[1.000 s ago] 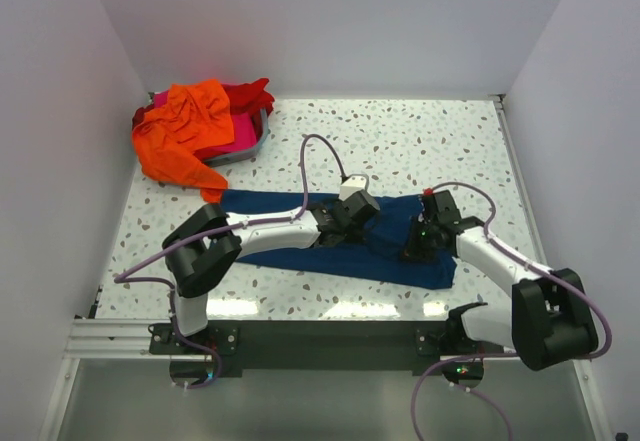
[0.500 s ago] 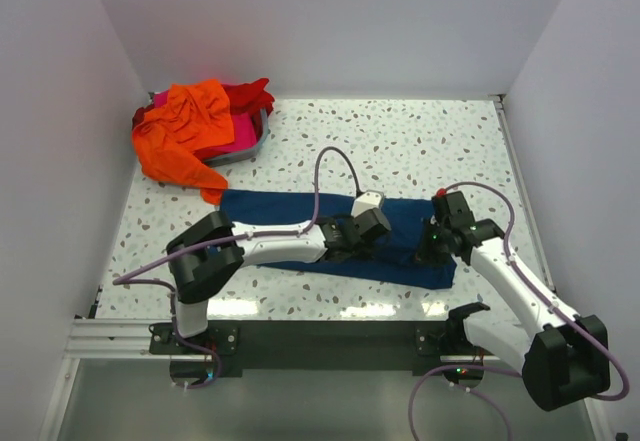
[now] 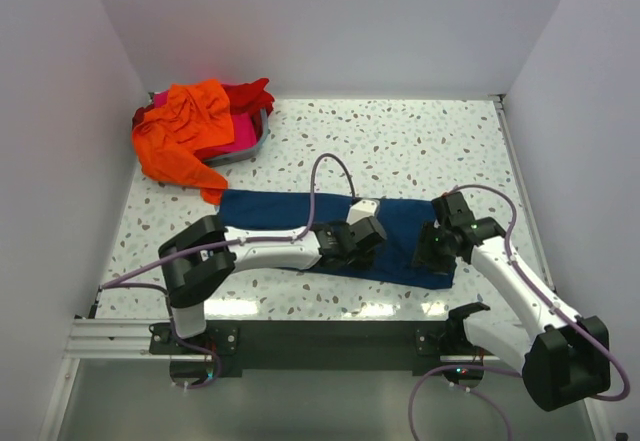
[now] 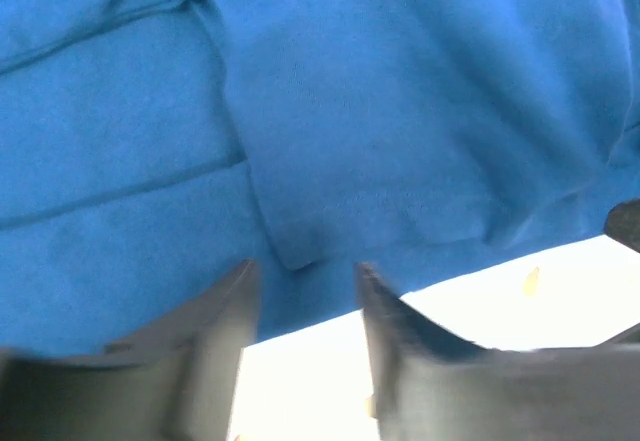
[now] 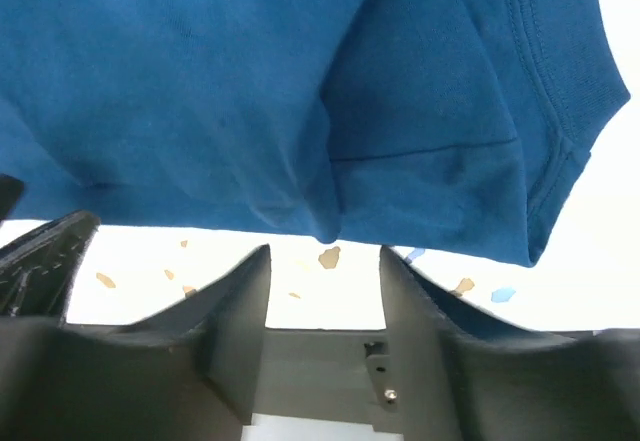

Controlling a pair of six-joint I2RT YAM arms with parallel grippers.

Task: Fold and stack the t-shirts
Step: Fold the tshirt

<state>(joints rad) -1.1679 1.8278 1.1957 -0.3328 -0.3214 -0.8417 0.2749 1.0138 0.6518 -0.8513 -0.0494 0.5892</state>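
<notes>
The navy blue t-shirt (image 3: 270, 211) lies as a long folded band across the middle of the table. My left gripper (image 3: 350, 251) sits low over its near edge and my right gripper (image 3: 432, 251) near its right end. In the left wrist view the left gripper (image 4: 305, 268) is open, with the shirt (image 4: 350, 111) just past the tips. The right gripper (image 5: 323, 253) is open too, and a fold of the shirt (image 5: 250, 81) ends just beyond it. The orange t-shirt (image 3: 180, 136), red t-shirt (image 3: 252, 94) and magenta t-shirt (image 3: 238, 144) are heaped at the far left.
A grey bin (image 3: 258, 141) at the far left holds the heap, and the orange shirt spills over its front onto the speckled table (image 3: 400, 141). White walls close in the left, right and back sides. The arm bases stand on a black rail (image 3: 320, 336) at the near edge.
Both grippers moved from the middle of the navy shirt toward its near edge, drawing a fold with them. Both then opened and let the cloth go.
</notes>
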